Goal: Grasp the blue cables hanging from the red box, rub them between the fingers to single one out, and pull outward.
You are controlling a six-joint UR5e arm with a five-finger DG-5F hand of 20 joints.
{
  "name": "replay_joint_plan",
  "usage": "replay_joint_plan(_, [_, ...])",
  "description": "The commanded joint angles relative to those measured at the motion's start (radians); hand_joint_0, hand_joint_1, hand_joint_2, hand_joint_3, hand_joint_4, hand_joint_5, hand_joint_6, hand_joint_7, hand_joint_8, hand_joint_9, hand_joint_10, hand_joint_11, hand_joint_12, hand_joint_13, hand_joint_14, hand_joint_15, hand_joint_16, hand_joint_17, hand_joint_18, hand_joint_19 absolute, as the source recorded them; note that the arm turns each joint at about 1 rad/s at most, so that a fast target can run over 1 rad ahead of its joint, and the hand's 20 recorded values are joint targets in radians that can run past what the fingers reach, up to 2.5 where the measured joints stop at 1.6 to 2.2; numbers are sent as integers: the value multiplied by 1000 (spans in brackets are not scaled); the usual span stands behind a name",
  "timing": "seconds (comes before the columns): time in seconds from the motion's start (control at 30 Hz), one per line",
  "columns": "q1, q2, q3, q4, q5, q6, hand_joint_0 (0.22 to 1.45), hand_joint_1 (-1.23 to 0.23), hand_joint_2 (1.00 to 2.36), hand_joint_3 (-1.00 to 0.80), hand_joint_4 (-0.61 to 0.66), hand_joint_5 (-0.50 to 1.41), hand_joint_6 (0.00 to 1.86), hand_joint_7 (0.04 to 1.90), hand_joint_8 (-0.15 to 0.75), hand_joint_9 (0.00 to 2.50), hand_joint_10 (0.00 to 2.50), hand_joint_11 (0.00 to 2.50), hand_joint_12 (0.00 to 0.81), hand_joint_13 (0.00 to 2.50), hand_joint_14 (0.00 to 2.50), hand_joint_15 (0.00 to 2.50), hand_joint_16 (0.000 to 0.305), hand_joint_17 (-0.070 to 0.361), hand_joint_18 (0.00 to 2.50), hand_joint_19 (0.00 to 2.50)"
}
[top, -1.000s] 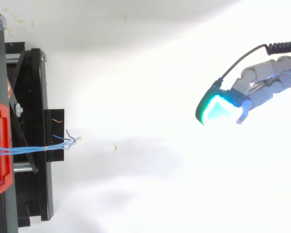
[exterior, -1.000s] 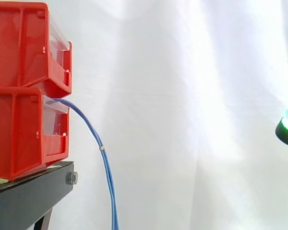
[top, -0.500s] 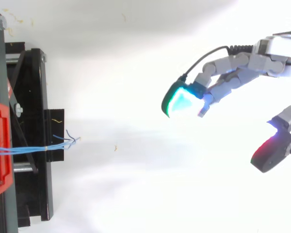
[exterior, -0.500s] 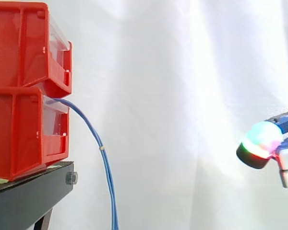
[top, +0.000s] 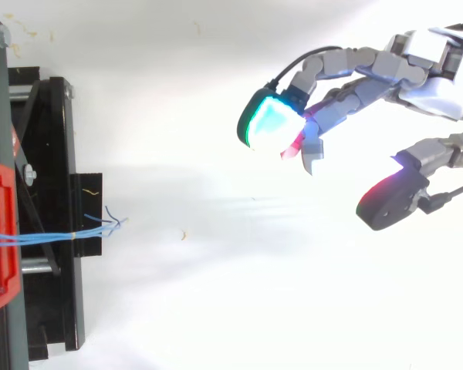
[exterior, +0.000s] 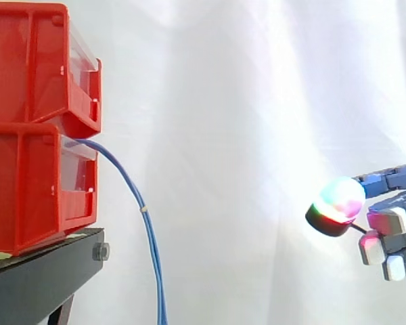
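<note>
Curtain: white curtain (exterior: 257, 101) behind all the work.
Stand: black stand (exterior: 47, 274) carrying the bins up to its front edge.
Bins: upper red bin (exterior: 27, 61) stacked on the red box (exterior: 27, 196).
Hand: hand (top: 417, 69) well apart from the stand. Its fingers are spread, with the glowing pad (top: 268, 123) leading and the thumb (top: 390, 202) held wide. It holds nothing.
Cables: blue cables (exterior: 147, 230) leave the red box's front lip, arc out over the stand's front edge and hang down.
Band: a pale band (exterior: 143, 210) binds the strands partway down.
Risk: closing at the band would likely take the whole bundle and prevent rubbing one strand out. A hard pull could drag the red box off the stand's front edge.
</note>
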Motion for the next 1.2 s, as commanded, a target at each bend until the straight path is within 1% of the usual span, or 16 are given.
replay_joint_plan(0.0, [11,-11,3,6,34,-6,473,-738,1000,-500,282,-182,502,889,295,836,9,1052,413,765,17,618,58,130,661,705])
replay_joint_plan(0.07, [12,-17,7,5,36,-4,473,-737,1000,-500,283,-183,502,883,295,821,10,1010,413,751,17,607,58,130,661,708])
replay_joint_plan(0.13, [12,-51,32,2,36,5,473,-737,1000,-500,280,-183,502,878,295,789,11,936,412,732,17,581,58,131,658,699])
replay_joint_plan(0.17, [12,-76,52,2,34,17,473,-738,1000,-500,283,-184,502,879,291,766,12,870,411,707,14,565,58,130,641,699])
replay_joint_plan(0.2, [12,-88,63,0,34,27,473,-739,1000,-500,279,-183,502,868,287,714,10,740,406,675,14,524,58,130,620,686])
replay_joint_plan(0.27, [12,-125,102,-12,34,57,471,-739,1000,-500,267,-181,502,829,282,677,11,569,399,591,12,418,56,126,566,654])
replay_joint_plan(0.3, [12,-145,124,-21,34,71,470,-741,1000,-500,260,-180,502,790,270,608,8,425,391,522,10,345,56,127,516,618])
replay_joint_plan(0.4, [12,-181,173,-52,33,99,466,-738,1000,-500,261,-183,502,737,268,530,5,256,381,456,8,268,57,127,460,581])
replay_joint_plan(0.5, [12,-206,210,-69,31,103,461,-729,1000,-500,263,-184,501,721,265,488,3,172,376,421,7,240,57,129,438,556])
replay_joint_plan(0.53, [12,-224,234,-73,25,105,461,-727,1000,-500,261,-184,501,720,264,486,3,164,376,421,7,237,57,129,437,557])
replay_joint_plan(0.6, [12,-246,254,-75,20,106,460,-722,1000,-500,261,-184,501,718,266,481,3,151,377,419,7,236,58,130,431,557])
replay_joint_plan(0.63, [12,-267,280,-78,8,119,459,-723,1000,-500,262,-184,501,718,267,481,3,158,377,419,7,239,58,130,431,557])
replay_joint_plan(0.67, [12,-280,288,-73,3,128,460,-722,1000,-500,261,-184,501,718,265,479,3,154,378,418,7,240,58,130,430,558])
replay_joint_plan(0.73, [12,-290,314,-80,-4,136,459,-724,1000,-500,259,-184,501,719,266,478,5,160,378,418,7,242,58,130,430,557])
replay_joint_plan(0.87, [16,-290,326,-78,-4,117,460,-725,1000,-500,263,-184,501,730,266,479,4,180,382,424,7,257,58,129,425,567])
replay_joint_plan(1.17, [22,-292,332,-72,-1,96,470,-721,1000,-500,277,-175,502,758,268,519,5,261,386,451,9,290,56,127,433,597])
